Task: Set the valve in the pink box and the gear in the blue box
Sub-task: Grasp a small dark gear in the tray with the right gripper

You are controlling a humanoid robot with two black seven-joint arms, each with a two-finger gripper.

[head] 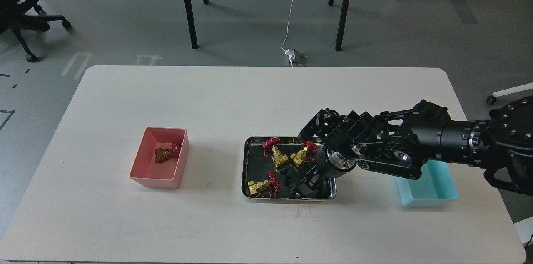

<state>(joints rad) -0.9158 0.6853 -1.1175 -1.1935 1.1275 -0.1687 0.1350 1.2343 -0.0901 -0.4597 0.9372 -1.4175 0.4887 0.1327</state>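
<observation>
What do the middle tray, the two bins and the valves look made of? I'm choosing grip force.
The steel tray looks like polished metal: its rim mirrors light. The pink box and blue box look like matte plastic, evenly coloured without glints. The valves look like shiny brass with red handwheels, possibly painted metal or plastic; too small to tell.

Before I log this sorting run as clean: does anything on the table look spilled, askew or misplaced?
Nothing stands out. One valve lies inside the pink box, where it belongs. Three more valves sit in the steel tray, none spilled onto the table. The blue box stands upright, partly hidden by the right arm.
</observation>
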